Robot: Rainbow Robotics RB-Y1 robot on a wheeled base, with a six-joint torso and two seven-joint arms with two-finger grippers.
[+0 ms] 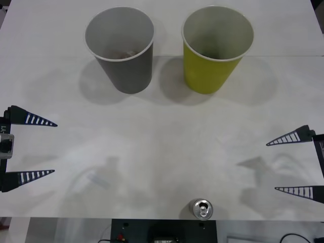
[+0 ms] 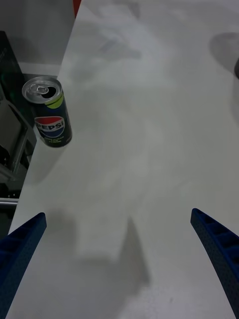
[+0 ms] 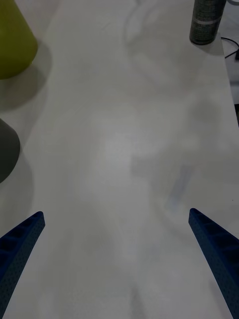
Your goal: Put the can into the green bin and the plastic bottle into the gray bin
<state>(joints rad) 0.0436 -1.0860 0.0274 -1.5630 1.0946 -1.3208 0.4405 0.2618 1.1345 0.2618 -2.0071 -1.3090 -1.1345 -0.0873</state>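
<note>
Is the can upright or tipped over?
Upright: the can stands on the table's near edge, silver pull-tab top facing up, its label reading level.

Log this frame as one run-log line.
left tool: open, idle, table's left | right tool: open, moving, table's right | small dark drink can: upright, near edge | yellow-green paper cup, dark gray paper cup: upright, far side

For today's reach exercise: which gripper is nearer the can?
Right. The right gripper is open over the table's right side; the left gripper waits open at the table's opposite side.
</note>
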